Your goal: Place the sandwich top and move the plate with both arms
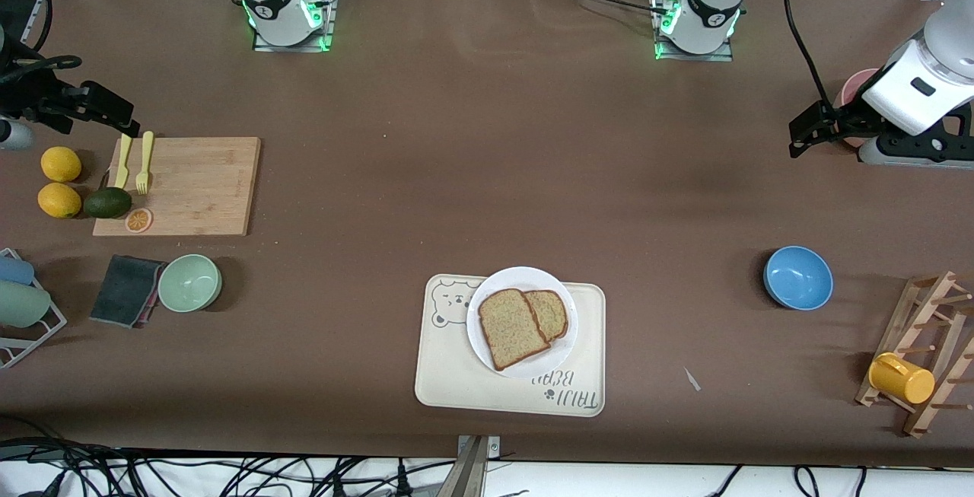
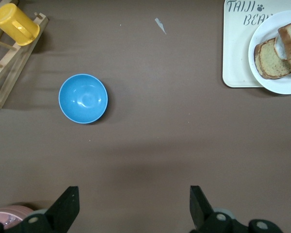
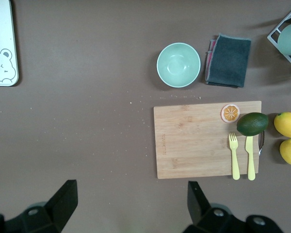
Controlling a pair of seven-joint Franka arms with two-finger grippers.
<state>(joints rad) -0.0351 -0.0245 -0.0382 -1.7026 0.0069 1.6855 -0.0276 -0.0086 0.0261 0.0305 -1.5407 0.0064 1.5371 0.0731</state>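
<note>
- Speckled brown wholegrain bread — the sandwich top (image 1: 511, 328) — is a squarish slice with a darker crust. It lies flat on the plate (image 1: 487, 348), overlapping a second, smaller slice (image 1: 551, 313) whose edge shows beside it, toward the left arm's end of the table.
- From the left wrist view, a little white shows between the two slices.
- Round and white, the plate is only slightly wider than the bread. It sits on a rectangular cream tray (image 1: 456, 383) in the middle of the table, close to the front camera's edge, and hangs a little over the tray's edge on the robots' side.
- The tray carries a line drawing of a bear's face at one corner, and grey lettering with a paw-print mark. The left wrist view reads "TAIJI" over "BEA" before the plate covers the rest.
- The left gripper (image 2: 133, 213) hangs over bare brown table at the left arm's end, beside a pink cup (image 1: 854, 93), its fingers spread wide and holding nothing.
- The right gripper (image 3: 131, 211) hangs at the right arm's end, above the table just by a wooden cutting board (image 1: 198, 185) — fingers likewise apart and empty.
- On that board lie a yellow fork (image 1: 143, 164), a yellow knife (image 1: 122, 161) and an orange slice (image 1: 138, 220). An avocado (image 1: 107, 202) sits on its edge, and two lemons (image 1: 59, 182) sit beside it.
- A blue bowl (image 1: 797, 278), a pale green bowl (image 1: 190, 282), a grey cloth (image 1: 125, 290) and a yellow cup on a wooden rack (image 1: 901, 377) stand well apart from the tray.
</note>
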